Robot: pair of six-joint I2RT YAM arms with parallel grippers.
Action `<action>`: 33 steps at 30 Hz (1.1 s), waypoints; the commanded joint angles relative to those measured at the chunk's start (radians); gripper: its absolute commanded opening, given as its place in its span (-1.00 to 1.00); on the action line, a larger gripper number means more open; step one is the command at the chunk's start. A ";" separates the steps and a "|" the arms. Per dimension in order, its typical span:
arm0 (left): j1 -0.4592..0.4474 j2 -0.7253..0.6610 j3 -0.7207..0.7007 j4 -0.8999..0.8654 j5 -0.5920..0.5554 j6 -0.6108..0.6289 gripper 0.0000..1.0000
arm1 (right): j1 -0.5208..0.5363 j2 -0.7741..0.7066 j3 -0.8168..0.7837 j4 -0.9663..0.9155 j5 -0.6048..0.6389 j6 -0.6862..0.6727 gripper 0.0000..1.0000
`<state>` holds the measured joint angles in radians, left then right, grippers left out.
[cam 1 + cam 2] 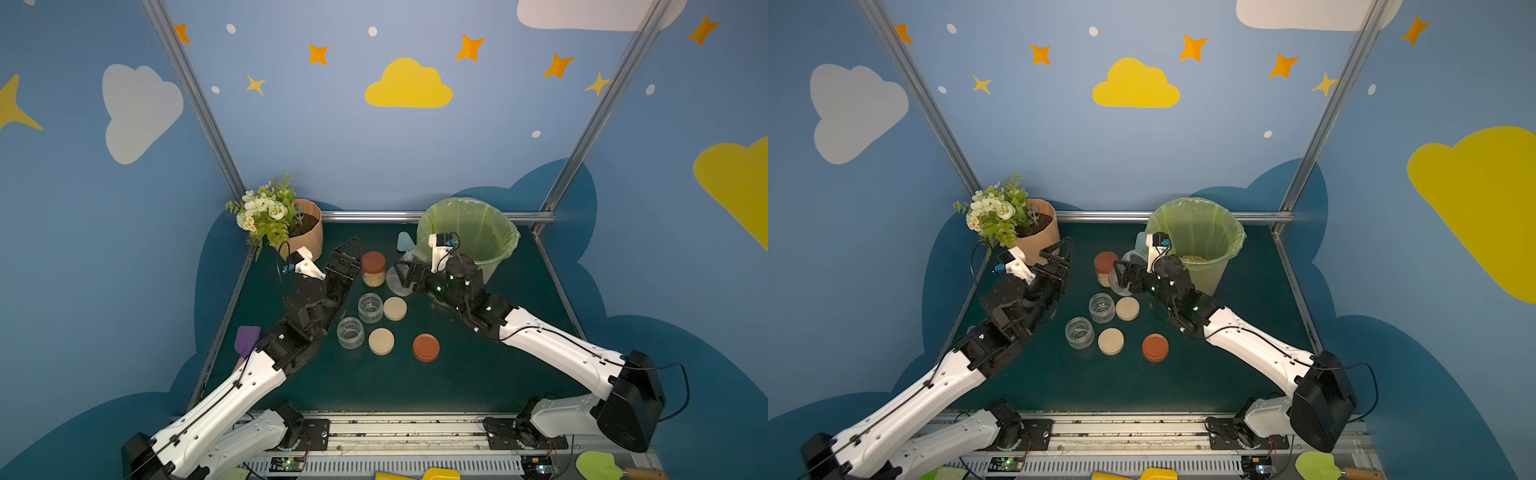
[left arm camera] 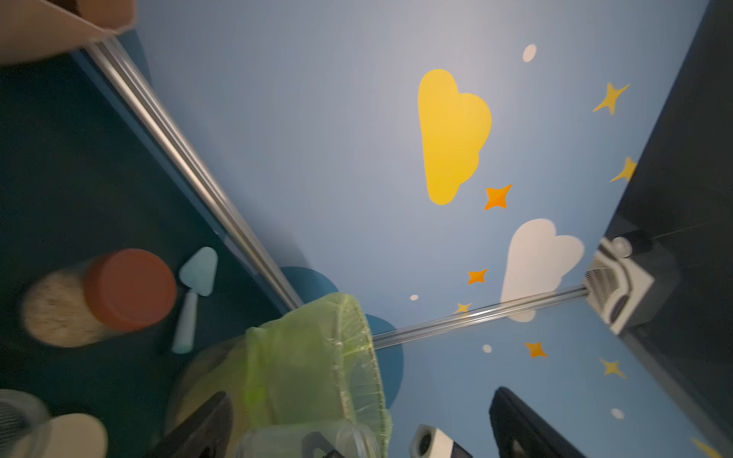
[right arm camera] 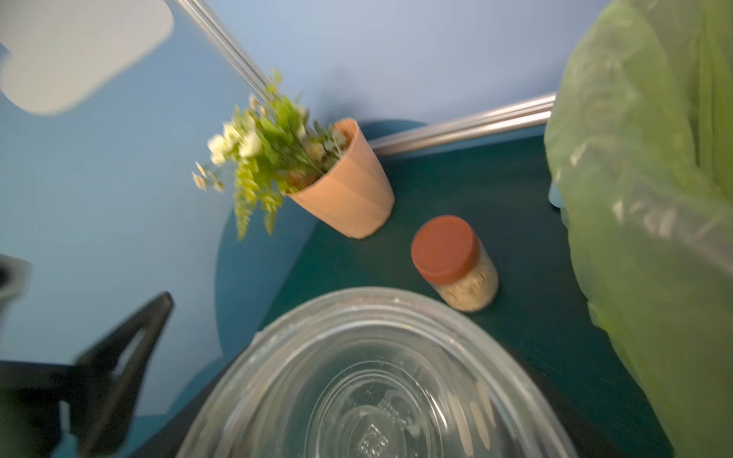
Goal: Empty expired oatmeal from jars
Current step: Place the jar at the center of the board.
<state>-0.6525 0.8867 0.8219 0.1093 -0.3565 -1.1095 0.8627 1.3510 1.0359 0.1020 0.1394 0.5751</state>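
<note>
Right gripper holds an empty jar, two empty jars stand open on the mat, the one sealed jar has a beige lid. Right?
No: the lid on the sealed jar is rust-red, not beige, clear in the right wrist view. Rest holds: the right gripper holds an empty jar; two empty jars stand open on the mat.
</note>
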 commanded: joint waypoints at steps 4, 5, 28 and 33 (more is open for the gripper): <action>0.003 -0.064 -0.153 -0.240 -0.129 0.192 1.00 | 0.033 -0.022 -0.080 -0.112 0.160 -0.162 -0.28; 0.002 -0.071 -0.165 -0.256 -0.139 0.195 1.00 | 0.033 -0.016 -0.091 -0.104 0.171 -0.178 -0.28; 0.002 -0.195 -0.318 -0.316 -0.186 0.269 1.00 | -0.034 0.302 -0.212 0.324 0.292 -0.332 -0.15; 0.002 -0.185 -0.292 -0.397 -0.258 0.211 1.00 | -0.036 0.338 -0.240 0.362 0.292 -0.318 -0.04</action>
<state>-0.6525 0.6994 0.5106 -0.2157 -0.5510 -0.8768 0.8265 1.6848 0.8017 0.3672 0.4160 0.2493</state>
